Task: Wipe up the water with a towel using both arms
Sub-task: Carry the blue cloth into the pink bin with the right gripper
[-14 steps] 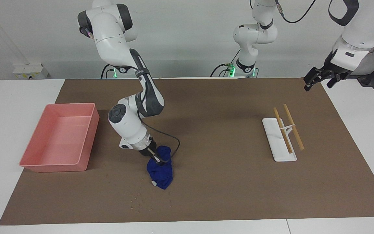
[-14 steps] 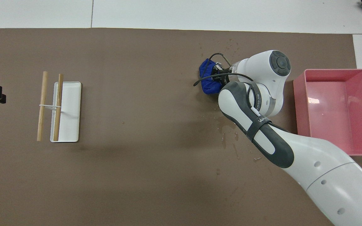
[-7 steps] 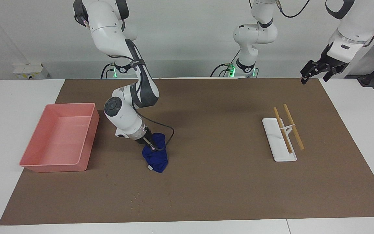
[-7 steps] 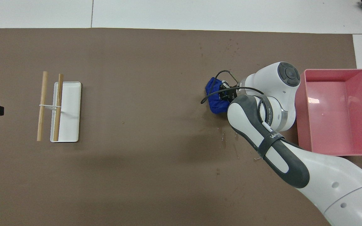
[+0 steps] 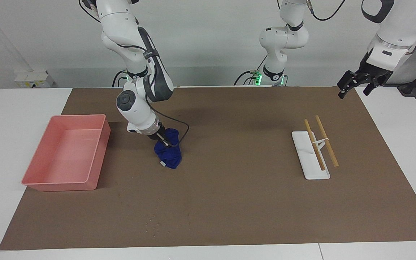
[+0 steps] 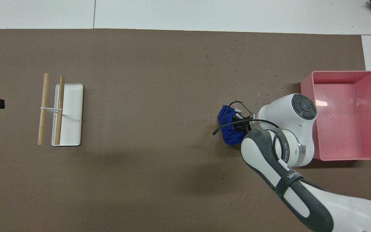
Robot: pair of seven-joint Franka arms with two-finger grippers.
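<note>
The right gripper, clamped on the blue towel, is dragging it toward the robots, leaving droplets unwiped; the left gripper is waiting, fingers wide open.

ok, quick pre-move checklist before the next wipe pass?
1. Right hand gripping the towel: ok, shut on its top.
2. Towel touching the mat: ok, its lower end rests on it.
3. Water left to wipe: not ok, droplets remain farther from the robots than the towel.
4. Towel apart from the pink tray: ok.
5. Left hand out of the way: ok, waiting over the mat's corner at its own end.
6. White stand outside the wipe path: ok, near the left arm's end.
</note>
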